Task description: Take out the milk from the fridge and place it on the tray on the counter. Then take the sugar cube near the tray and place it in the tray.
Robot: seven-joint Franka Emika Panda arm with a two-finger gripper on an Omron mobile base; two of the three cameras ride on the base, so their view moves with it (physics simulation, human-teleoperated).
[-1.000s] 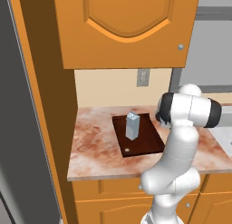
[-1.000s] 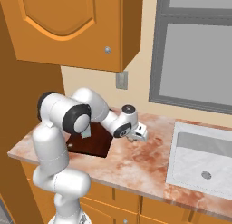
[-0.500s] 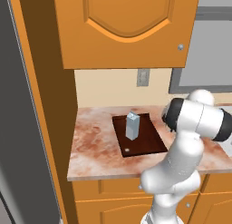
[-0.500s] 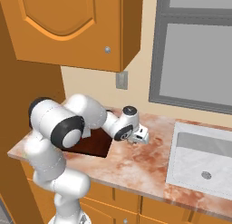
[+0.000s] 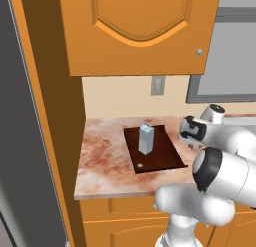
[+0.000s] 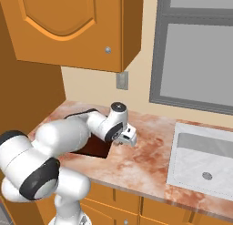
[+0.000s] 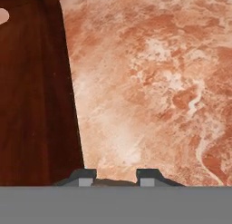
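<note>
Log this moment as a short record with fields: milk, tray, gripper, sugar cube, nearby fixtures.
milk: carton upright on the tray
tray: dark board flat on the counter
gripper: shut, low over the counter beside the tray's edge, on the sink side
sugar cube: cannot tell whether it is between the gripper's fingers
nearby fixtures: sink beyond the gripper; wall outlet above the counter

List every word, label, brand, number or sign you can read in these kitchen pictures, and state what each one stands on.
None can be read.
The milk standing on the tray: plain faces, no print visible.
The wall plate above the counter: blank.
The cabinet door: bare wood, no label.
</note>
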